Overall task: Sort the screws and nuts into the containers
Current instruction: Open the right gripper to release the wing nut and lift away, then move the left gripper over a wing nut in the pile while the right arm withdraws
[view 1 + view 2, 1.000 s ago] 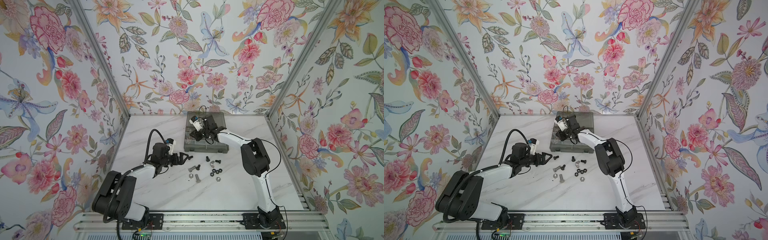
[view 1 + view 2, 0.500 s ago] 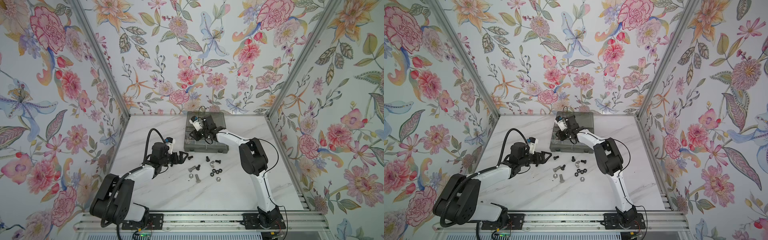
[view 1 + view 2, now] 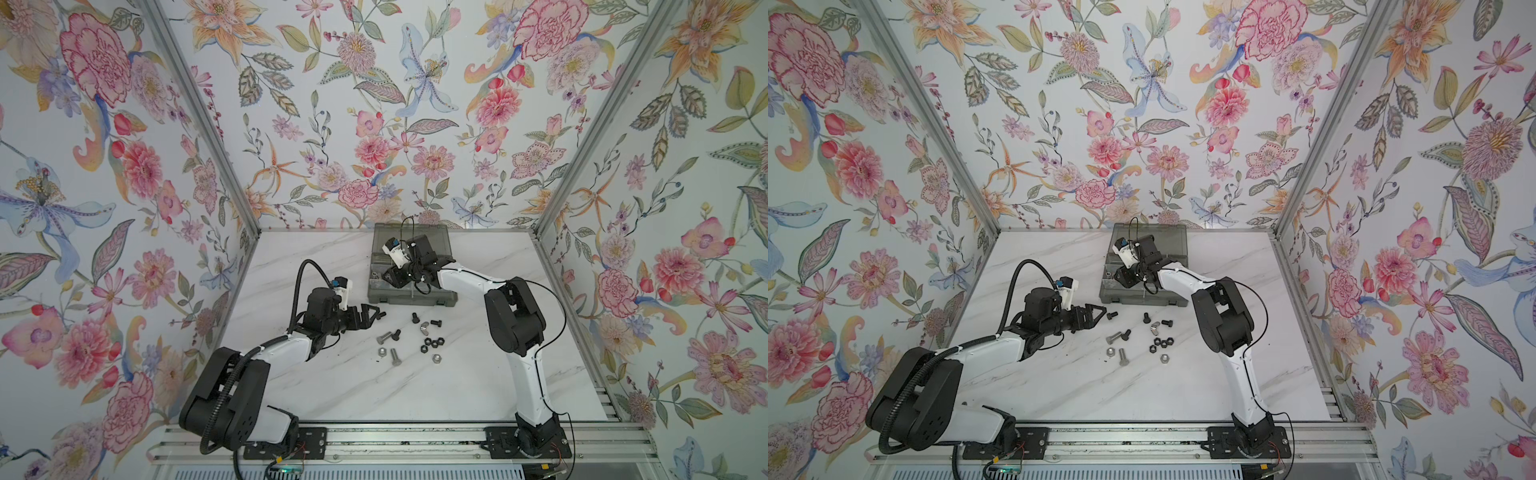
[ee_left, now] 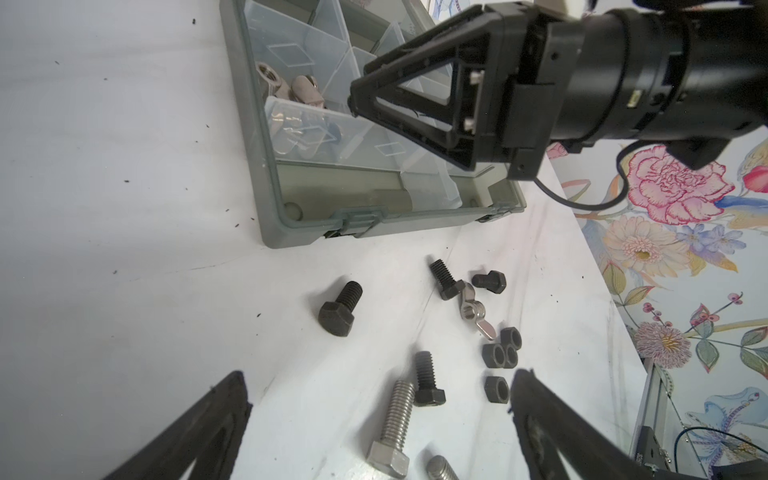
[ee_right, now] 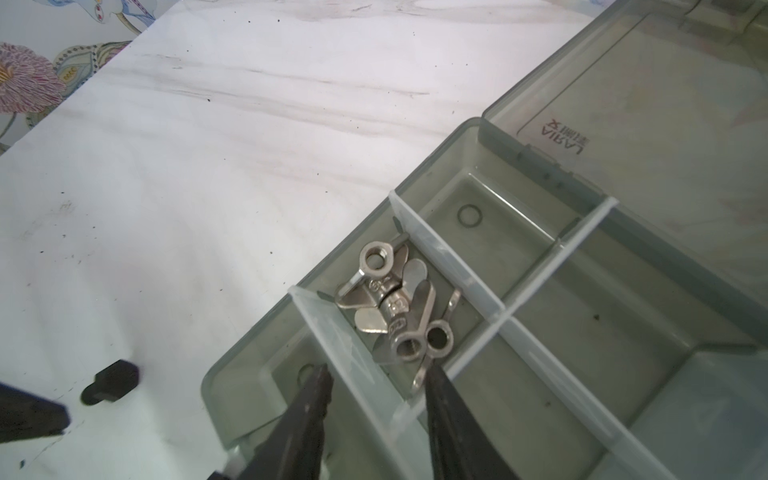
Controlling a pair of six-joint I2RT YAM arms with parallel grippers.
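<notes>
Right fingers [image 5: 307,419] are hanging slightly apart, empty, over wing nuts [image 5: 390,307] in an organizer box cell [image 5: 453,274] — left fingers [image 4: 199,434], spread wide and empty, are hovering beside that box near loose screws [image 4: 338,309] and nuts [image 4: 500,353].

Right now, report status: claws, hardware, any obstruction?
Left claw open beside loose screws. Right claw open above wing nuts in box cell, empty. Black nuts on table. Nothing blocking.

Left arm [image 3: 282,351], right arm [image 3: 530,374]: white link shells, black joint housings. Ribbed black conduit [image 3: 296,291] on left; thin black cable [image 4: 582,205] on right. Left end effector [image 3: 376,315], right end effector [image 5: 378,372]: black, triangular open-frame fingers [image 4: 415,131]. Black base plates [image 3: 525,442] on near aluminium rail [image 3: 395,436].
</notes>
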